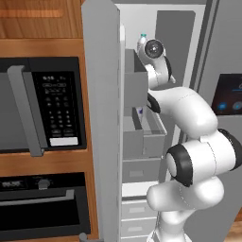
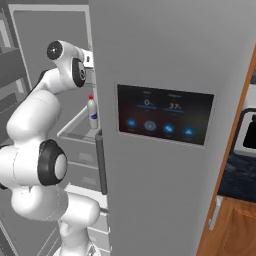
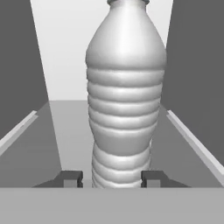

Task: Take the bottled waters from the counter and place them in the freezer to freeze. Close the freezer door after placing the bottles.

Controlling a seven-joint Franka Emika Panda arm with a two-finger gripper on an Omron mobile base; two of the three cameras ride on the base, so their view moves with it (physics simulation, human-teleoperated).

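In the hand view a clear ribbed bottled water (image 3: 126,92) stands upright between my gripper's (image 3: 111,179) two dark fingertips, which are open around its lower body; the gripper is not shut on it. It is inside the freezer (image 3: 105,57), over a grey shelf (image 3: 70,135) between white and grey walls. Its pale cap (image 1: 142,37) peeks out beside my wrist high in the compartment. The second bottle, whitish with a red cap (image 2: 92,113), stands on a lower freezer shelf. The freezer door (image 1: 101,123) is swung wide open at my left.
The open door carries grey bins (image 1: 134,80) close to my arm. Left of it are a black microwave (image 1: 42,108) and an oven (image 1: 42,203). The fridge door with a dark touch display (image 2: 165,115) stays shut on the right, with the black counter (image 2: 240,175) beyond it.
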